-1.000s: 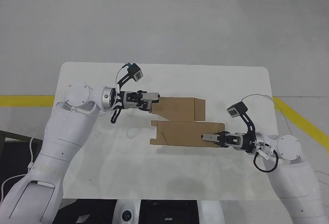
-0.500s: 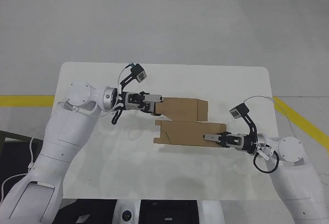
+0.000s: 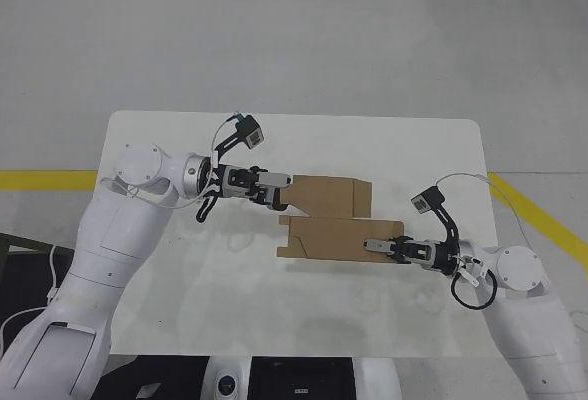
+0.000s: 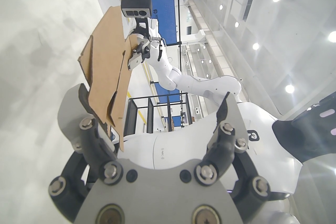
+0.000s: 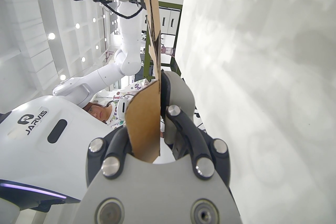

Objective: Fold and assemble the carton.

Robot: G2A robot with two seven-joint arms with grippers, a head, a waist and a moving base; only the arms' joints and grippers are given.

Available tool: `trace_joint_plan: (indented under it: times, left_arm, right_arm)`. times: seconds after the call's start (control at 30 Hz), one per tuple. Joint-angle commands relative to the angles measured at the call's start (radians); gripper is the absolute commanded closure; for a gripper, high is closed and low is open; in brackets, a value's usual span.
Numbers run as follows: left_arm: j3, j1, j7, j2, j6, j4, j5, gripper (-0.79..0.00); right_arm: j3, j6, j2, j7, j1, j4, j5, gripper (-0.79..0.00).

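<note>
From the top view, the flattened brown carton (image 3: 324, 215) lies stretched between the two arms over the white surface (image 3: 174, 280). The left tool (image 3: 282, 190) is at one end of it and the right tool (image 3: 372, 245) on the panel at the opposite end. In the left wrist view, the left tool (image 4: 155, 101) stands wide, and the carton (image 4: 105, 64) leans against the inner face of one finger (image 4: 86, 104), well apart from the other. Nothing is pinched there, and the right tool (image 4: 136, 54) clamps the carton's far edge. In the right wrist view, the right tool (image 5: 155, 83) is closed narrowly on the carton (image 5: 144, 117), which runs edge-on straight out from between its fingers and looks to be off the surface. The board looks light and thin, stiff across each panel but ready to hinge at its score lines, and it will likely droop or twist if carried from one end. A hold on a main panel's edge close to a crease seems safer than one on a loose flap, and hard pinching may dent it.
</note>
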Motion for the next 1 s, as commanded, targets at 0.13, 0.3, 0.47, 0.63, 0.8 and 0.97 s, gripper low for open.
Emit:
trace_joint_plan:
  times: [0.13,0.3,0.47,0.63,0.8,0.97]
  left_arm:
    - [-0.009,-0.002,0.005,0.003,-0.006,-0.006,-0.002,-0.785]
    - [-0.016,0.003,0.011,0.008,-0.010,0.007,0.009,-0.785]
    - [-0.015,0.006,0.020,0.008,-0.012,0.003,0.003,-0.785]
    - [-0.010,0.004,0.033,0.006,-0.014,-0.005,-0.013,-0.785]
    - [-0.007,-0.004,0.042,0.006,-0.020,-0.001,-0.014,-0.785]
    - [-0.001,-0.009,0.048,0.004,-0.026,0.002,-0.018,-0.785]
  right_arm:
    - [-0.003,-0.001,0.003,-0.016,0.001,0.002,-0.005,0.000]
    - [0.000,-0.003,0.007,-0.025,-0.003,0.002,-0.003,0.000]
    - [-0.001,-0.001,0.010,-0.030,-0.004,-0.003,-0.004,0.000]
    - [-0.011,0.003,0.012,-0.041,0.001,-0.004,-0.011,0.000]
    - [-0.026,0.007,0.013,-0.049,0.006,-0.008,-0.020,0.000]
    - [-0.036,0.010,0.015,-0.060,0.008,-0.011,-0.028,0.000]
